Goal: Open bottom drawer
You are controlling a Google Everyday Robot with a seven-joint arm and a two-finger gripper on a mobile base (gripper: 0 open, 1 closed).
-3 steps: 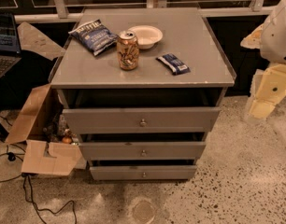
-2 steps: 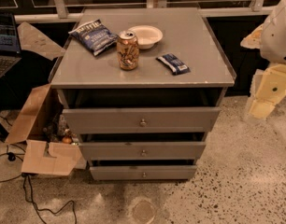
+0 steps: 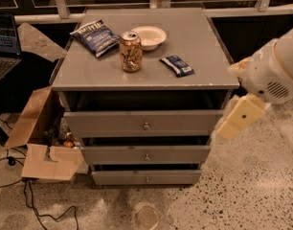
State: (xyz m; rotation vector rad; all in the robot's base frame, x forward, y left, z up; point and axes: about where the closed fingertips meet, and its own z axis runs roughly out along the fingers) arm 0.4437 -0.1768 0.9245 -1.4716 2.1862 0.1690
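Note:
The grey cabinet (image 3: pixel 146 80) has three drawer fronts, stepped one under another. The bottom drawer (image 3: pixel 113 177) is the slimmest front, lowest, with a small round metal knob (image 3: pixel 147 179); its front sits close in under the middle drawer. My gripper (image 3: pixel 232 121) is the cream-coloured end of the white arm (image 3: pixel 276 71), at the cabinet's right side. It is level with the top drawer and well above and to the right of the bottom drawer's knob, touching nothing.
On the cabinet top lie a chip bag (image 3: pixel 95 36), a soda can (image 3: pixel 130 51), a white bowl (image 3: pixel 148 36) and a blue snack bar (image 3: pixel 176 65). An open cardboard box (image 3: pixel 39 143) and cables (image 3: pixel 36 205) are on the floor at left. A laptop (image 3: pixel 3 47) is at far left.
The arm has swung left and down towards the cabinet's right side. The drawers and the things on top have not moved.

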